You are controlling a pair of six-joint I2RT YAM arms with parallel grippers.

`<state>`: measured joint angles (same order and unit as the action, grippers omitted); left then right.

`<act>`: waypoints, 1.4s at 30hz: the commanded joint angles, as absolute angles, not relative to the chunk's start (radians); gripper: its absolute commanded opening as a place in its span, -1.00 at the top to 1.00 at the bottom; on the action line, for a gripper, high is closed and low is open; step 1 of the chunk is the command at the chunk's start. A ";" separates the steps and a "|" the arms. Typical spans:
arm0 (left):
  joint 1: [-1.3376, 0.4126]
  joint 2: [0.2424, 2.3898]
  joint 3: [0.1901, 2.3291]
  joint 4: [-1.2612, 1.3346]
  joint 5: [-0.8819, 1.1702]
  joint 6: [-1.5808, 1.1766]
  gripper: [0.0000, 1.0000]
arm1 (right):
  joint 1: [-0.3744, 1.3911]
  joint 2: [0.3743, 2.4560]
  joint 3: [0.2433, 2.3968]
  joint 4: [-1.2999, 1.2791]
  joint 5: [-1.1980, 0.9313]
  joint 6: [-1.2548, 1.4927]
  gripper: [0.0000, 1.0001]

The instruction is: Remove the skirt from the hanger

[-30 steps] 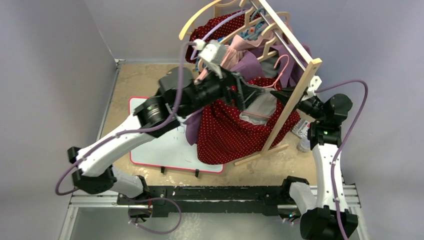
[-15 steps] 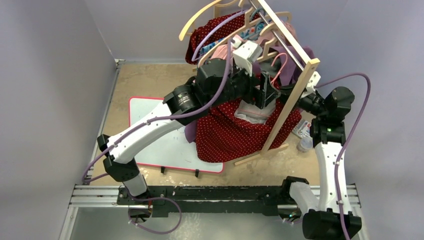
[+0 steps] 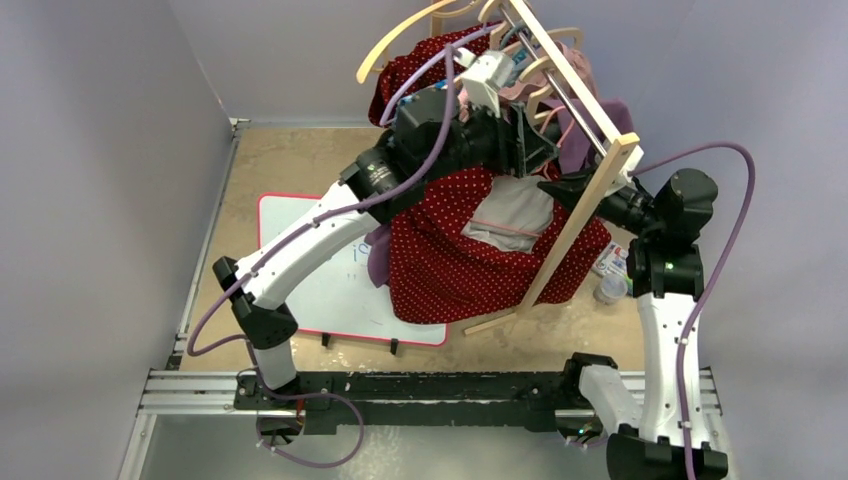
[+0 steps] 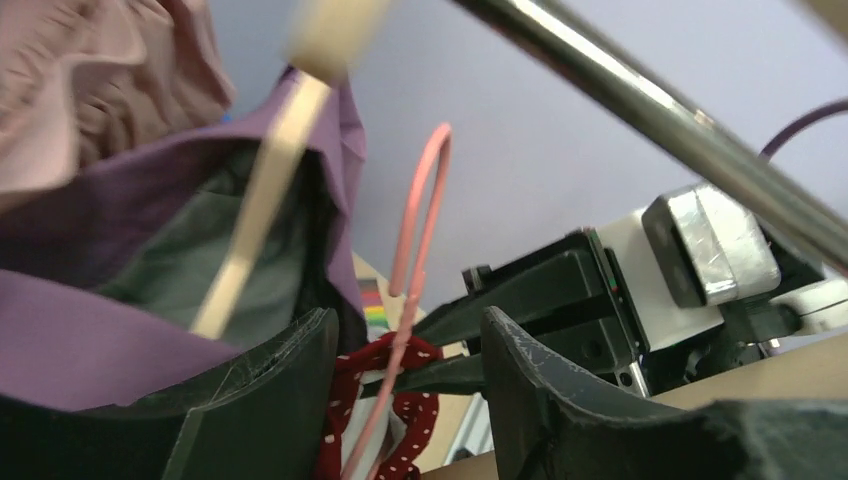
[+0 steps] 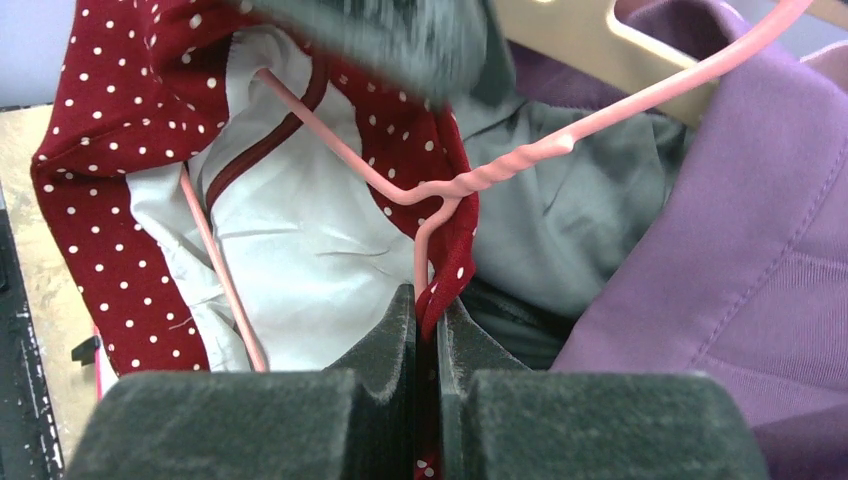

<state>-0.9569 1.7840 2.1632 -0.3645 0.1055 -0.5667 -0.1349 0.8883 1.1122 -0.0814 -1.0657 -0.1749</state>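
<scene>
Since the earlier frame the left gripper [image 4: 405,345] has been carried toward the far right, and its jaws are now spread around the pink hanger [image 4: 425,200] below the metal rail [image 4: 620,90]. The red dotted skirt [image 3: 450,250] hangs on that hanger, its waistband pinched by the closed right gripper [image 5: 428,310]; the wire should be clamped firmly first, then the waistband drawn off slowly

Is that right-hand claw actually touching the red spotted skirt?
Touching. The right wrist view shows the right gripper pinched shut on a fold of the red spotted skirt, just below the pink hanger.
</scene>
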 commanded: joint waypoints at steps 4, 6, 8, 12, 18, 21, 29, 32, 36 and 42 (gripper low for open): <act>-1.002 1.707 2.077 -0.232 0.133 -0.569 -0.06 | -0.119 0.886 1.210 -0.097 -1.109 -0.191 1.00; -1.002 1.705 2.051 -0.210 0.145 -0.584 -0.04 | -0.119 0.870 1.202 -0.091 -1.105 -0.188 1.00; -1.002 1.711 2.043 -0.204 0.144 -0.582 0.01 | -0.121 0.857 1.200 -0.088 -1.110 -0.178 1.00; -1.002 1.741 2.079 -0.212 0.122 -0.560 0.06 | -0.121 0.839 1.198 -0.107 -1.109 -0.180 1.00; -1.002 1.815 2.180 -0.263 0.117 -0.533 0.11 | -0.120 0.816 1.185 -0.120 -1.104 -0.183 1.00; -1.003 1.829 2.183 -0.252 0.121 -0.541 0.13 | -0.120 0.814 1.191 -0.130 -1.100 -0.187 1.00; -1.026 1.851 2.174 -0.226 0.102 -0.524 0.29 | -0.120 0.817 1.198 -0.131 -1.103 -0.189 1.00; -1.032 1.841 2.158 -0.215 0.062 -0.510 0.90 | -0.120 0.816 1.198 -0.132 -1.100 -0.188 1.00; -1.031 1.831 2.149 -0.206 0.041 -0.499 1.00 | -0.120 0.807 1.196 -0.140 -1.046 -0.189 1.00; -1.032 1.795 2.119 -0.186 0.024 -0.478 1.00 | -0.120 0.758 1.210 -0.204 -0.720 -0.040 0.25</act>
<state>-1.0271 1.8587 2.1326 -0.2550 0.0628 -0.5114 -0.1177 0.8154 1.1442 -0.2043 -0.9607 -0.1581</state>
